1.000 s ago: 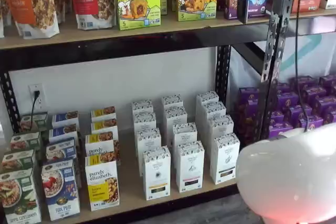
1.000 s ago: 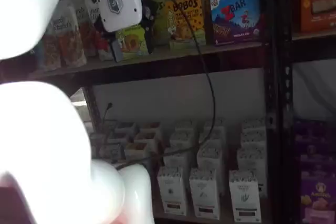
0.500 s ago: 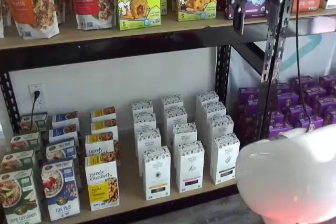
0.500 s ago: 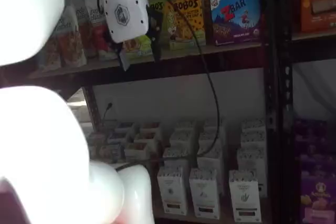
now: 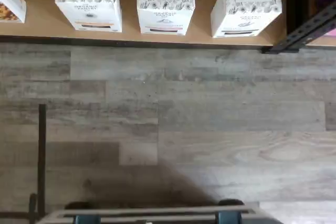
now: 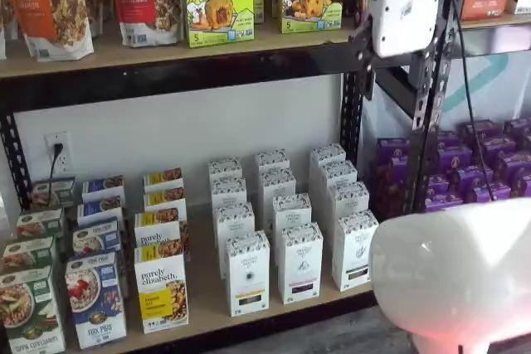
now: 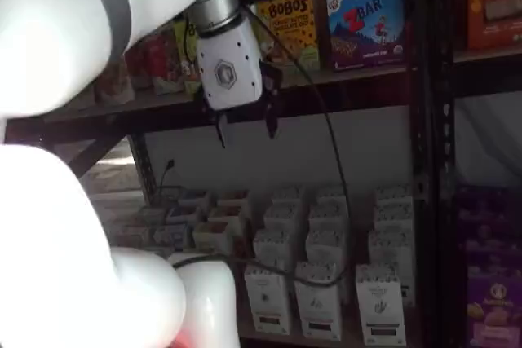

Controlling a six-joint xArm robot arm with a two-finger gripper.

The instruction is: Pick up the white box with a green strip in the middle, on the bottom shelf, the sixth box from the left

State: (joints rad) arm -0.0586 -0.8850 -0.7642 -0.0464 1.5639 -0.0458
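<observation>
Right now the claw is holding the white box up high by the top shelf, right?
No. The claw is up high by the top shelf, but it is open and empty, as a shelf view shows. The white box stands on the bottom shelf, untouched.

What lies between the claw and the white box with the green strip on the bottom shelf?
No shelf goods. In a shelf view the open claw hangs high above the white box, with only open air and a drooping black cable across that stretch.
</observation>
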